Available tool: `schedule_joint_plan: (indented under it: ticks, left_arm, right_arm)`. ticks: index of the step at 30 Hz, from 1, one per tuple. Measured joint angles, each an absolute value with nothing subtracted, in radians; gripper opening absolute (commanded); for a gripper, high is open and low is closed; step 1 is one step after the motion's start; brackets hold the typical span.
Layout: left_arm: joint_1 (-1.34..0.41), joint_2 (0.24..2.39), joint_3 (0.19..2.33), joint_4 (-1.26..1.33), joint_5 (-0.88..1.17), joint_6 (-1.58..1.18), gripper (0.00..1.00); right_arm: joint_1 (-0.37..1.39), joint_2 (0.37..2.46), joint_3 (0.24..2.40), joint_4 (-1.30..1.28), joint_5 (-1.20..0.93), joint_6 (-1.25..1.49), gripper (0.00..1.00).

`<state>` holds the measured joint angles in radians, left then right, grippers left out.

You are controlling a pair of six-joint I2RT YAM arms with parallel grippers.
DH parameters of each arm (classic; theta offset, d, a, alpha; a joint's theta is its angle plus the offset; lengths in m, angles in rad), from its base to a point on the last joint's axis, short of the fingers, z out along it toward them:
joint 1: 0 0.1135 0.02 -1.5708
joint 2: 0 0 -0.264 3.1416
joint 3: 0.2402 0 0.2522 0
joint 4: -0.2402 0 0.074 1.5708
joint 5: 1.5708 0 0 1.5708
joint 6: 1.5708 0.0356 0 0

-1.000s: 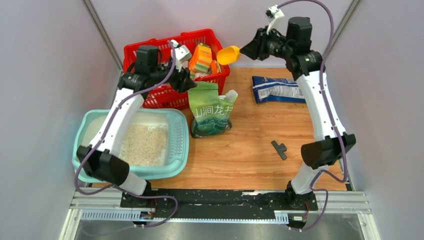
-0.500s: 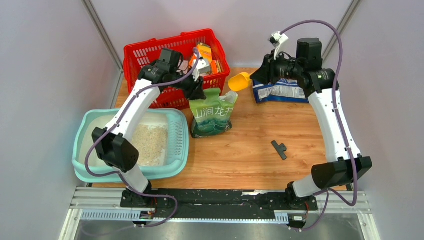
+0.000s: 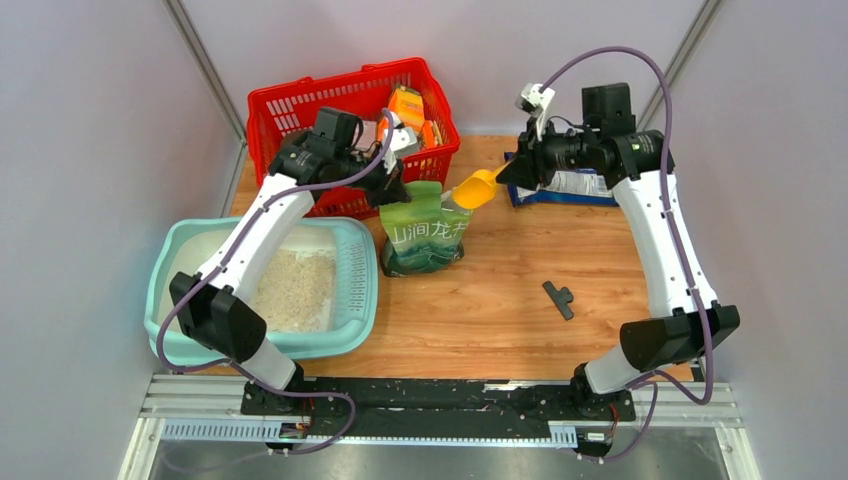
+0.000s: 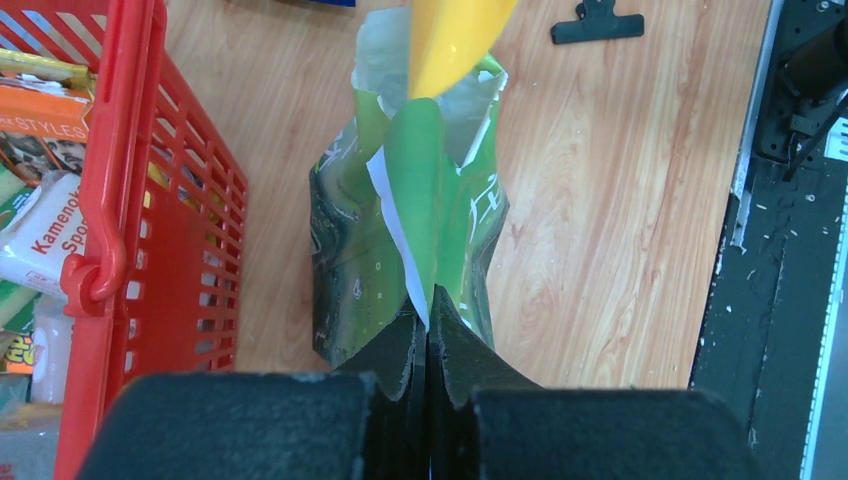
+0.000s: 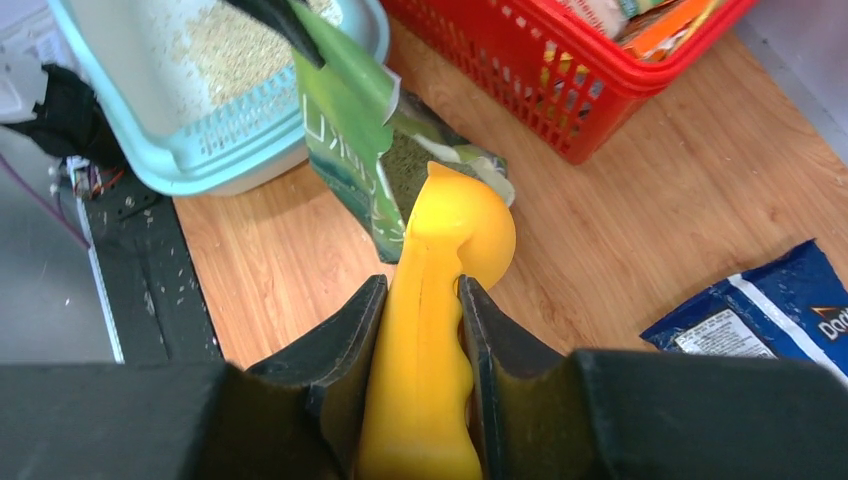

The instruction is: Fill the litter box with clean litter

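Right wrist, litter box (image 5: 235, 115) well beyond right gripper (image 5: 420, 287)

White Chinese characters were printed across the front of the green bag (image 3: 427, 236). In the top view they appeared to read 山涧龙井, the last character uncertain. In the left wrist view, an orange package (image 4: 45, 105) inside the red basket (image 4: 125, 120) bore "STYLES" in capitals. A white packet (image 4: 38, 240) below it showed "Kamenot" over "Spo", both cut off. In the right wrist view, the blue bag (image 5: 760, 320) carried a logo fragment "Do" at the frame edge. Its white panel of small print was illegible.
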<state>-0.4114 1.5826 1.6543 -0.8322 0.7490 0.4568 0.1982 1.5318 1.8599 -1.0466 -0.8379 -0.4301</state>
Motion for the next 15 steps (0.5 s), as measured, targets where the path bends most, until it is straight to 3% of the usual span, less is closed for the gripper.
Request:
schedule_joint_plan:
  ticks: [10,15]
  left_arm:
    - [-0.421,1.559,1.631,-0.789,0.723,0.398,0.0]
    - [-0.437,1.535,1.61,-0.78,0.711,0.395,0.0]
  right_arm:
    - [0.301,1.54,1.895,-1.197,-0.808,-0.671,0.0]
    - [0.372,1.584,1.893,-1.158,-0.696,-0.608,0.0]
